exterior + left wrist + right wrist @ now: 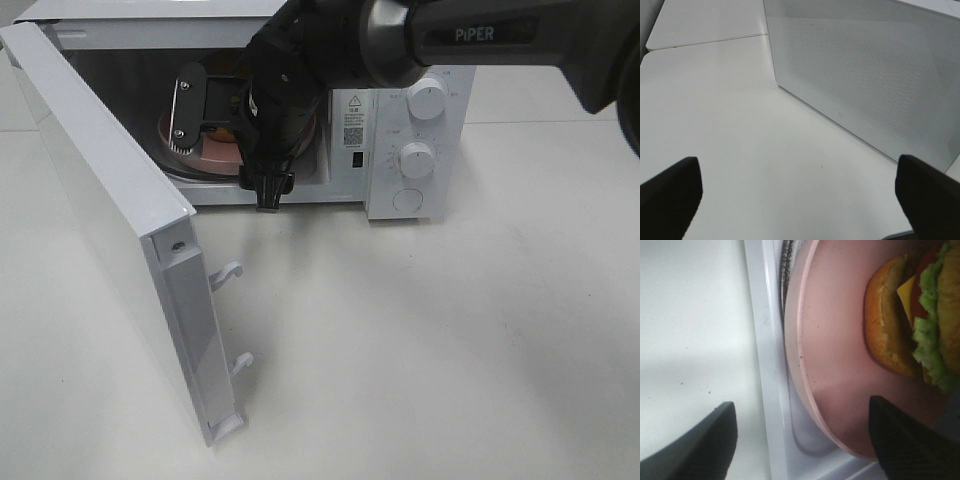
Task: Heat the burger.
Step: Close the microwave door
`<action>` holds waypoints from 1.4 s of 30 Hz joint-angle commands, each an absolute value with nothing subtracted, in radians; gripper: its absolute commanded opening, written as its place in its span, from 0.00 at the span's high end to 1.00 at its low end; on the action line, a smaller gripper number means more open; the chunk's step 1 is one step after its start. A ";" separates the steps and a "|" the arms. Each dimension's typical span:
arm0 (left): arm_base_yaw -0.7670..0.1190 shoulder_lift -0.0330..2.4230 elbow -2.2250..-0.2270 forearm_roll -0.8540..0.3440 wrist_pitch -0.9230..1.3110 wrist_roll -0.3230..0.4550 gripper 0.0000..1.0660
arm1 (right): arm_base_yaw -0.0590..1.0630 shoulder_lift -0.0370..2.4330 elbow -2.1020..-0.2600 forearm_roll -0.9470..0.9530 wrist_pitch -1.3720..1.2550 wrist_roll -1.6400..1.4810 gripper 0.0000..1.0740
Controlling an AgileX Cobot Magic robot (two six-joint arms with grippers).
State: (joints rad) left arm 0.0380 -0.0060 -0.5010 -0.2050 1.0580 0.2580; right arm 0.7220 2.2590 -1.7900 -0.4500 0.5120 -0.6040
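The burger (910, 320), golden bun with green lettuce and a yellow slice, lies on a pink plate (835, 340) inside the open microwave (400, 205). From the high camera only a sliver of the burger (228, 130) shows behind my right gripper (215, 112), which reaches into the oven's opening over the plate (215, 155). In the right wrist view the right gripper (800, 440) is open: its fingers stand on either side of the plate's rim and hold nothing. My left gripper (795, 200) is open and empty over the table, facing the door's mesh window (865, 75).
The microwave door (110, 210) swings out toward the front left, its latch hooks (230, 272) pointing right. Two white knobs (428, 100) sit on the control panel. The right arm (480, 40) crosses above the oven. White table (420, 350) lies in front.
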 commanded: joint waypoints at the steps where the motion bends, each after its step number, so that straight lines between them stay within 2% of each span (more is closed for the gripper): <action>1: 0.036 -0.029 -0.498 -0.208 1.046 0.255 0.08 | 0.726 2.192 -1.711 -0.455 0.451 -0.596 0.32; 7: 0.036 -0.029 -0.498 -0.208 1.046 0.255 0.08 | 0.726 2.113 -1.604 -0.455 0.418 -0.562 0.27; 27: 0.036 -0.029 -0.498 -0.208 1.046 0.255 0.08 | 0.726 1.727 -1.237 -0.473 0.431 -0.403 0.29; 29: 0.036 -0.029 -0.498 -0.208 1.046 0.255 0.08 | 0.726 1.633 -1.161 -0.473 0.463 -0.368 0.29; 37: 0.036 -0.029 -0.498 -0.208 1.046 0.255 0.08 | 0.726 1.485 -1.060 -0.472 0.541 -0.258 0.29; 42: 0.036 -0.029 -0.498 -0.208 1.046 0.255 0.08 | 0.726 1.327 -0.990 -0.469 0.676 -0.038 0.29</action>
State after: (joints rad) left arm 0.0380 -0.0060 -0.5010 -0.2050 1.0580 0.2580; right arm 0.7220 1.3840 -1.0070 -0.4670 0.6170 -0.1360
